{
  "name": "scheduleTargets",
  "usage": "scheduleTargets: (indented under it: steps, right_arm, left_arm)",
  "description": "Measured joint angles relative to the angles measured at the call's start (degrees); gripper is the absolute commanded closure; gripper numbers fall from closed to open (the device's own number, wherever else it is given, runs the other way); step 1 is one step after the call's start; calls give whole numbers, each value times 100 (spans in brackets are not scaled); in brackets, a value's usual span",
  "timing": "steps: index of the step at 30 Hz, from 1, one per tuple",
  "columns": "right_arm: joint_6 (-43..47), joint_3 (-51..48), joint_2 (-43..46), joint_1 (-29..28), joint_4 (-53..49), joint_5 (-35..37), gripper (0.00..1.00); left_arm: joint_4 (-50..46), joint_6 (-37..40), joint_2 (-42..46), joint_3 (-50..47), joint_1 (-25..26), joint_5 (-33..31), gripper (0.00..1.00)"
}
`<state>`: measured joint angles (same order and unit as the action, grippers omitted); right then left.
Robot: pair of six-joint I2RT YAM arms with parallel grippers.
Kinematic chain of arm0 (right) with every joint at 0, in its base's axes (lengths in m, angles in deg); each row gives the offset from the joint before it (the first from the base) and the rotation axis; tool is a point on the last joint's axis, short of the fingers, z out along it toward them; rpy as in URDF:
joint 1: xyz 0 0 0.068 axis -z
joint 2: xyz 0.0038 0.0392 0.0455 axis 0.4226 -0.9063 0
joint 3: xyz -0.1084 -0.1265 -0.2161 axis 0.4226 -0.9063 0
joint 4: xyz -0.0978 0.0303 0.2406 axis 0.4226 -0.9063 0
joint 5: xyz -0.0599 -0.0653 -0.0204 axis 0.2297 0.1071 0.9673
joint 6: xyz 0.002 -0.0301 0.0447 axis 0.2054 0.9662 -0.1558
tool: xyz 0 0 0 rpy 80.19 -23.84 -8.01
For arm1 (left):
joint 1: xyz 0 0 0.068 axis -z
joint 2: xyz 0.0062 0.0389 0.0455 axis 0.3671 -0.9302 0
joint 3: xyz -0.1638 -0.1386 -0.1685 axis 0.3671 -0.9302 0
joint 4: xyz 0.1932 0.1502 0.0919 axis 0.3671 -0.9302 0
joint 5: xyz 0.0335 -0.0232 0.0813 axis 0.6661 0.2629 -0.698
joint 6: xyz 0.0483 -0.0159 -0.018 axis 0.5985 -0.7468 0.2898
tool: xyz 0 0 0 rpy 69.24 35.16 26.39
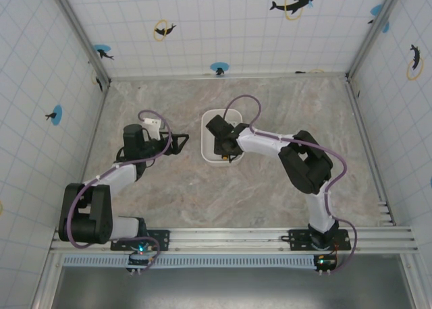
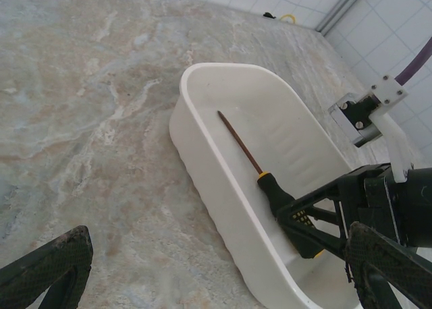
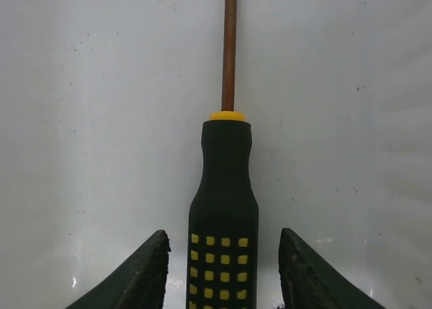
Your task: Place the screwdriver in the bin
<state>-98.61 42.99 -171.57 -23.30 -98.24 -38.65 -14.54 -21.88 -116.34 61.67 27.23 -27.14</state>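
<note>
The screwdriver [image 3: 224, 194], with a black handle marked by yellow squares and a thin shaft, lies flat on the floor of the white bin [image 3: 94, 120]. My right gripper [image 3: 224, 272] is open astride the handle, with a gap between each finger and the handle. In the left wrist view the screwdriver [image 2: 270, 187] lies lengthwise in the bin [image 2: 216, 181], and the right gripper's fingers [image 2: 324, 218] straddle its handle end. From above, the right gripper [image 1: 226, 147] reaches into the bin [image 1: 209, 123]. My left gripper [image 1: 181, 142] stands open just left of the bin, holding nothing.
The bin sits mid-table on the marble-patterned top [image 1: 270, 100]. Tiled walls [image 1: 202, 25] enclose the table on three sides. Bare table lies behind and to both sides of the bin. The left gripper's open fingers [image 2: 47, 268] are clear of the bin's near wall.
</note>
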Motion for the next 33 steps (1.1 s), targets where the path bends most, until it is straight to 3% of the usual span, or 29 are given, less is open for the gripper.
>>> scheduleTargets:
  steps: [12, 18, 22, 26, 33]
  right_arm:
    - [271, 33, 170, -2, -216, 24, 45]
    - [1231, 37, 1062, 4, -372, 85, 45]
    - [2192, -199, 2116, 142, -275, 299, 45]
    - [2955, -922, 3263, 778, 13, 442, 44]
    - [3777, -2964, 4476, 2562, 1335, 566, 43]
  left_arm:
    - [-42, 22, 35, 0, 0, -17, 2]
    - [-61, 153, 592, -42, 0, -337, 2]
    - [-9, 310, 1202, -271, 0, -837, 2]
    - [35, 479, 1668, -442, 7, -1475, 3]
    - [433, 1012, 1812, -658, 4, -2677, 2]
